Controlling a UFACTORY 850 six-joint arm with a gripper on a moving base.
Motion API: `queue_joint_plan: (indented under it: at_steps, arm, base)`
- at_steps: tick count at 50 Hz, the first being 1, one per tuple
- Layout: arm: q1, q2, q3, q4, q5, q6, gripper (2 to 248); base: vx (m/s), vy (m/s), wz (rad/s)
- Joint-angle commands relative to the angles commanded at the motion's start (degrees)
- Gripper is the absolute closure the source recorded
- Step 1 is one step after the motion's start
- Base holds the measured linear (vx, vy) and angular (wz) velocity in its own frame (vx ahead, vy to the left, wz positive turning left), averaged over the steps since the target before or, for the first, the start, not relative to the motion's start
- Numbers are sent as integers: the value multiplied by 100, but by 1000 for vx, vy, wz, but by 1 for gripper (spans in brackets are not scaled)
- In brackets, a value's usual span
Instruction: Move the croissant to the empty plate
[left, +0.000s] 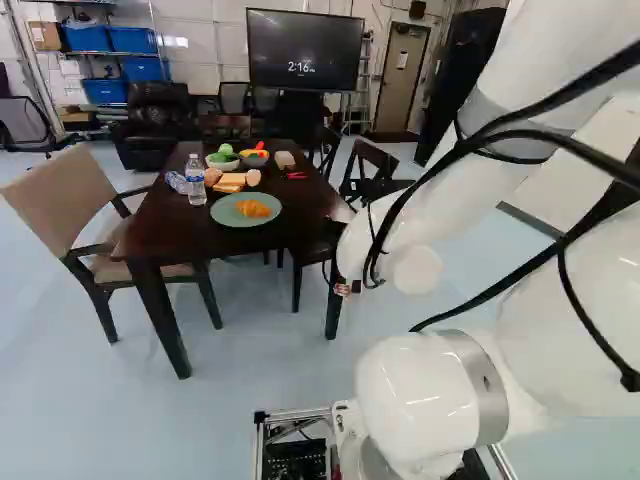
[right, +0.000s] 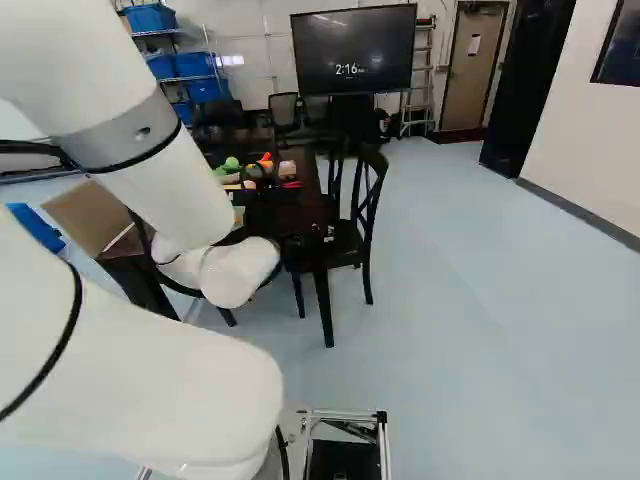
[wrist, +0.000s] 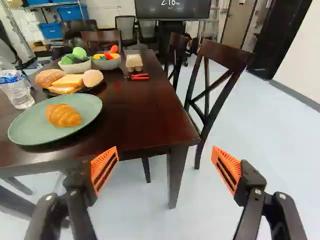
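Pale blue flooring and a dark wall screen frame the left base view, where a dark wooden tabletop (left: 200, 235) stands ahead of the base. On it, a green plate (left: 245, 210) carries the croissant (left: 252, 208), with a water bottle (left: 196, 180) just beside the plate and bowls of fruit beyond it. The white arm (left: 420, 230) folds forward at the right of this view, its elbow high and its wrist dipping toward the tabletop's near corner.

From the right base view, the arm fills the left side and hides most of the tabletop; a dark chair (right: 350, 215) stands beside the tabletop.

Through the wrist view, the claw (wrist: 167, 170) hangs released, its orange pads spread wide with nothing between them, short of the tabletop's edge. The croissant lies on the green plate, alone there, while a darker plate (wrist: 75, 90) beyond it holds bread and a roll. No other bare plate shows. Judged from this, the scene fits either a croissant already delivered or one awaiting pickup, and the pictures do not settle which.
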Motion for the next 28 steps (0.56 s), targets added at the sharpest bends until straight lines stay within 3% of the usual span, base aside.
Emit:
queue_joint_plan:
  at_steps: [28]
  arm:
    - [2, 12, 45, -2, 76, 20, 3]
  base:
    - [0, 0, 0]
